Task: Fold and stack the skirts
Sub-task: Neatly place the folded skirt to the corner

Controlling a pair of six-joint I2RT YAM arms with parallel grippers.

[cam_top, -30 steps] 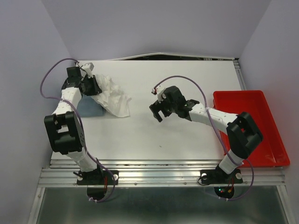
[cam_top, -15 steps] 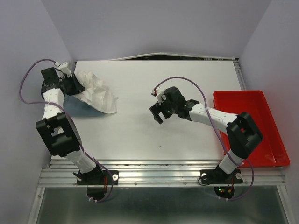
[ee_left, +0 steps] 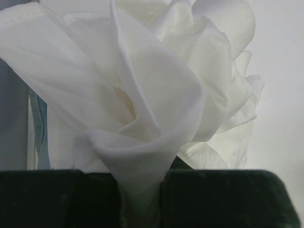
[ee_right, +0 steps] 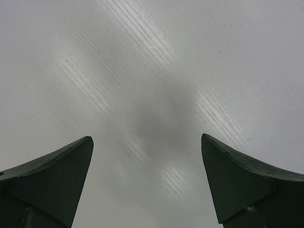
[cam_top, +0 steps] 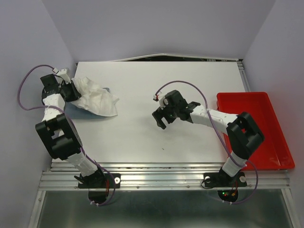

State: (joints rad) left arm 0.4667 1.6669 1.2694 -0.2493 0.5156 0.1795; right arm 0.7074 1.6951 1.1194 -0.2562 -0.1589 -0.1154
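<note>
White skirt [cam_top: 98, 97] clamped bunched in left tool [cam_top: 72, 90], lying over denim skirt [cam_top: 77, 108], probably for stacking. Right tool [cam_top: 161, 118] released, empty, above tabletop [cam_top: 142, 137] well right of denim skirt.

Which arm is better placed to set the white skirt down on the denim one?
Left. The left gripper is shut on the white skirt, which drapes over the denim skirt at the far left of the table. The right gripper hangs open over bare tabletop near the middle, apart from both skirts.
</note>
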